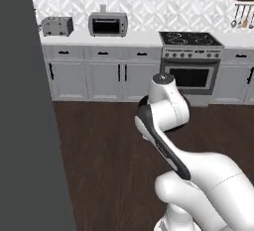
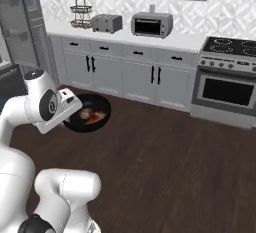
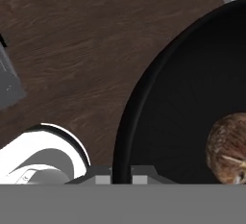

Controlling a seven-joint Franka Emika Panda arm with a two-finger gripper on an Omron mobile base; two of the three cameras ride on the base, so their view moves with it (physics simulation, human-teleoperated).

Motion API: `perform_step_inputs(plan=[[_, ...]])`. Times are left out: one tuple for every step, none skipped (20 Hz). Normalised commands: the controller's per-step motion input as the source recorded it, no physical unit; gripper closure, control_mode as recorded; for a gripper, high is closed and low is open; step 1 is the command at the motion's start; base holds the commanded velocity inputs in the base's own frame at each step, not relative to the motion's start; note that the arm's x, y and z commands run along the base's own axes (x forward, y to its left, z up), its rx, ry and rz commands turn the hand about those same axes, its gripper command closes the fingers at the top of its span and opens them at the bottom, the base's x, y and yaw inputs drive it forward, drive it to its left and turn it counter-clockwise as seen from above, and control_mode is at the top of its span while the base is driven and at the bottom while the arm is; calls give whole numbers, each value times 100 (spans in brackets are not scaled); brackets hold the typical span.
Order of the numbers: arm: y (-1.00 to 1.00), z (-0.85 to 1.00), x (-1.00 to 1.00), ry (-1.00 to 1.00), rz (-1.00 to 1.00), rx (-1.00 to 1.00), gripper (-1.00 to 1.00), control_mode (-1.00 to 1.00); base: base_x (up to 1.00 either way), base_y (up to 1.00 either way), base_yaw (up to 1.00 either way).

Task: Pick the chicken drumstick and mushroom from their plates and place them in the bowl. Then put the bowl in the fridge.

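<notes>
The bowl [image 2: 89, 115], mid-left in the right base view, carried the drumstick [image 2: 96, 117] and mushroom [image 2: 84, 112] above the floor [image 2: 165, 147]; the gripper [image 3: 121, 176] was clamped on its rim, apparently bound for the fridge [image 2: 17, 27].

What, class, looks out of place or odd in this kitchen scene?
The bowl, with the chicken drumstick and mushroom inside, hangs above the wooden floor, its rim pinched by the shut gripper, not resting on any counter.

White counter [image 2: 120, 36] bears toaster [image 2: 106, 23] and oven [image 2: 151, 25].
</notes>
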Motion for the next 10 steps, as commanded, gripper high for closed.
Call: perform_step_inputs(plan=[[0,0,0,0,0,0,100,100,100,-4,52],[0,0,0,0,0,0,100,100,100,-6,54],[0,0,0,0,0,0,100,100,100,-7,56],[0,0,0,0,0,0,100,100,100,-6,56],[0,0,0,0,0,0,100,100,100,-8,57],[0,0,0,0,0,0,100,100,100,-9,57],[0,0,0,0,0,0,100,100,100,-11,58],[0,0,0,0,0,0,100,100,100,-11,59],[0,0,0,0,0,0,100,100,100,-13,61],[0,0,0,0,0,0,100,100,100,-14,62]])
